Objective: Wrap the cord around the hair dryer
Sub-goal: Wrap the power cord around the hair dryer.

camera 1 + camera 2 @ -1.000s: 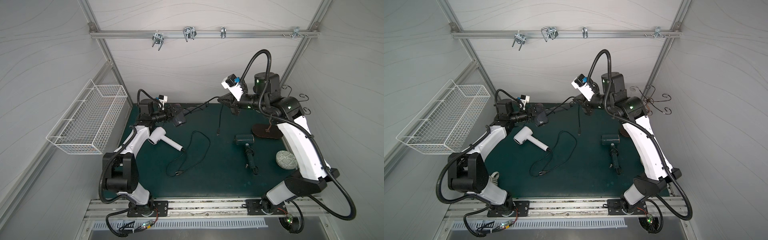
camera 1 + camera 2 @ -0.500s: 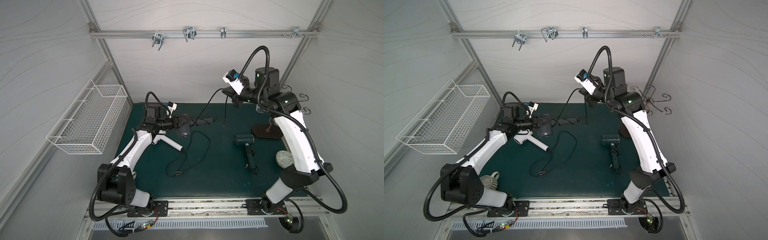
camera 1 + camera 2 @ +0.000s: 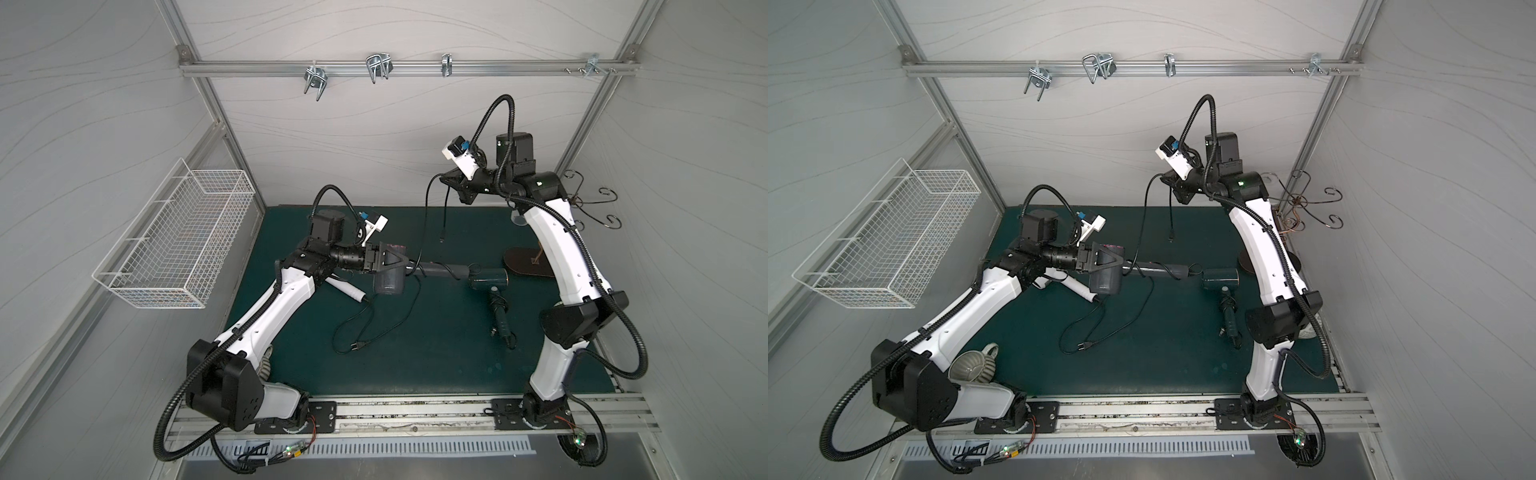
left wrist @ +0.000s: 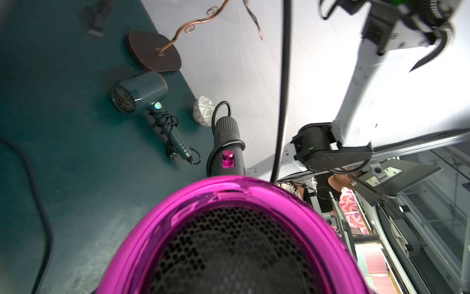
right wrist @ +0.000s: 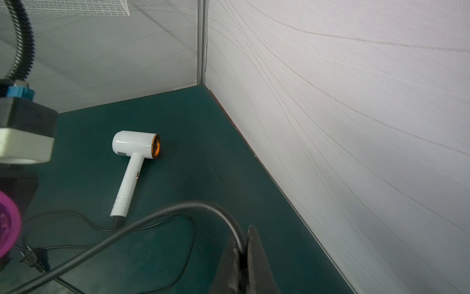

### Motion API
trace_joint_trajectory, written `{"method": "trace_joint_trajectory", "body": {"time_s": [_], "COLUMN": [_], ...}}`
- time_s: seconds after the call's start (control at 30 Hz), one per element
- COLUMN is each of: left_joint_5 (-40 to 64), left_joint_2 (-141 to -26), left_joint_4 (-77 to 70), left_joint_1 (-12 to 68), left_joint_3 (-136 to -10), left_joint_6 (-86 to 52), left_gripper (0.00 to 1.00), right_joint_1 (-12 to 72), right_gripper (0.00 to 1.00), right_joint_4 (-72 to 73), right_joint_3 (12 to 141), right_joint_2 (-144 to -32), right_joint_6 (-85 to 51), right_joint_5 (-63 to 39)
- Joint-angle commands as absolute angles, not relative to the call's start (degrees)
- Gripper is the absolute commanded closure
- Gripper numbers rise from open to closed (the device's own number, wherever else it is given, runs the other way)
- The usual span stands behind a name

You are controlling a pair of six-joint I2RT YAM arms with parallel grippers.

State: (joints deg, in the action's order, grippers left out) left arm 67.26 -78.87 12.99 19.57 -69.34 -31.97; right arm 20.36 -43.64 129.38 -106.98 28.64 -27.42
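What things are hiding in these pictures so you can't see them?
- White hair dryer: the left arm covers most of its head in both top views.
- Left gripper: the pink hair dryer fills the left wrist view, hiding the grip.
- Patterned cup: nearly hidden behind the right arm in both top views.
- Plug of the cord: too small in both top views.

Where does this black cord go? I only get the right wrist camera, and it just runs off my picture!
Observer: Down to a pink hair dryer that the left gripper holds up off the mat.
Operator: Is it wound on at all?
Observer: One turn of the cord circles the handle, beside the pink button.
Operator: And the plug?
Observer: The plug dangles in the air below the right gripper.
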Motion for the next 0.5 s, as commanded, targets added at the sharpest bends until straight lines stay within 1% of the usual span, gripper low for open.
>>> {"method": "trace_joint_trajectory", "body": {"time_s": [0.0, 0.23, 0.33, 0.47], "left_joint_5": [73.91, 74.75, 74.09, 73.0], "left_joint_2": [-79.76, -83.49, -85.43, -87.82], "left_joint_4": [-1.13, -18.38, -29.15, -36.8], "left_joint_1": [19.69, 18.75, 16.86, 14.36], "left_joint_3": [-75.36, -79.85, -80.74, -82.87], "left_joint_6": [-39.86, -53.25, -60.68, -66.42], "left_gripper": [1.0, 1.0, 1.0, 1.0], "right_joint_1": [18.27, 14.56, 13.73, 12.94], "right_gripper": [1.0, 1.0, 1.0, 1.0], "right_joint_4": [-39.99, -36.35, -35.43, -33.88], "right_joint_3": [126.46, 117.61, 114.0, 109.34], "right_joint_2": [-108.41, -108.44, -107.74, -106.79], "right_joint_6": [24.7, 17.65, 15.56, 13.18], "right_joint_5": [-36.24, -46.5, -49.21, -51.81]}}
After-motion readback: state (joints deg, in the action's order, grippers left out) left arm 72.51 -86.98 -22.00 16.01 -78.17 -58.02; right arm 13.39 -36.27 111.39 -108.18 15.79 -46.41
